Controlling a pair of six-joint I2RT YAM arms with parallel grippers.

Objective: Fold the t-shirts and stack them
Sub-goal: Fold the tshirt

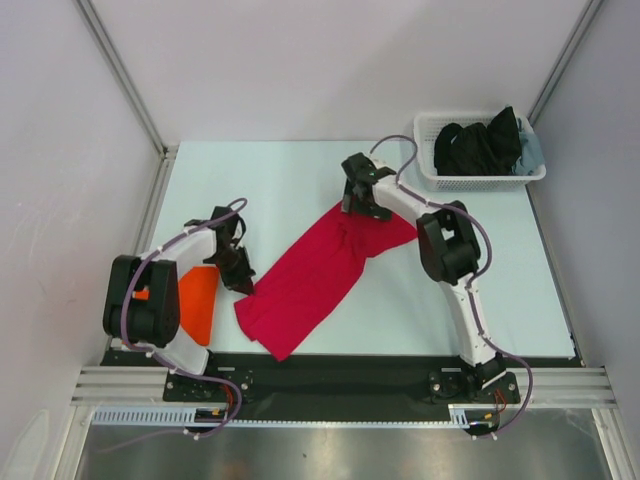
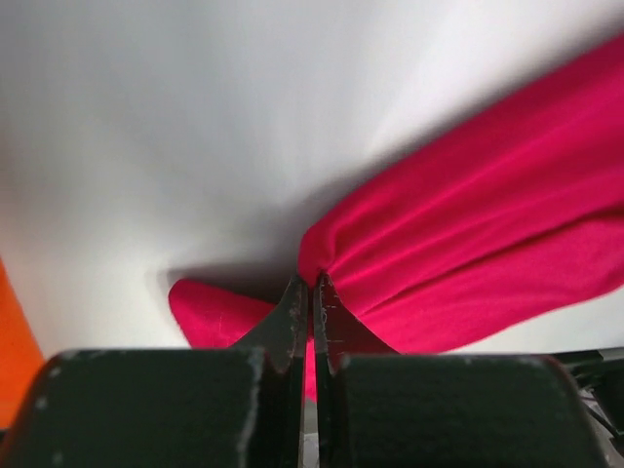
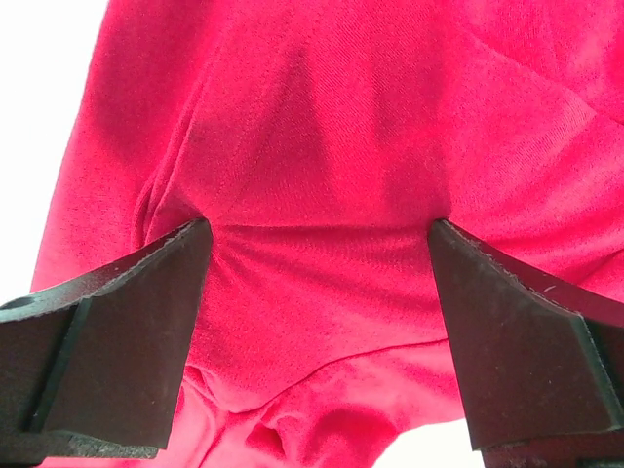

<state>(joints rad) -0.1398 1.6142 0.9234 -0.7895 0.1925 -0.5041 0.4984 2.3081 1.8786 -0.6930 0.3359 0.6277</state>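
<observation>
Two t-shirts lie on the pale worktop (image 1: pixel 280 180), both well apart from the white lattice basket (image 1: pixel 480 182) that stands at its far right corner with dark garments (image 1: pixel 480 145) heaped inside. The crimson t-shirt (image 1: pixel 310 275) (image 2: pixel 468 224) (image 3: pixel 322 127) is stretched into a long crumpled band. One end is on the side nearest the basket, and the rest runs diagonally away from it toward the near left. The orange t-shirt (image 1: pixel 197 303) (image 2: pixel 15 341) lies farther from the basket than the crimson one, partly hidden under the left arm.

The left tool (image 1: pixel 246 285) (image 2: pixel 312 292) is at the edge of the crimson shirt farthest from the basket. Its jaws are pressed together with a gathered fold of red cloth pinched between them.

The right tool (image 1: pixel 360 210) (image 3: pixel 320 239) is at the shirt's basket-side end. Its jaws are spread wide, their tips set down on the wrinkled red cloth, and nothing is clamped between them.
</observation>
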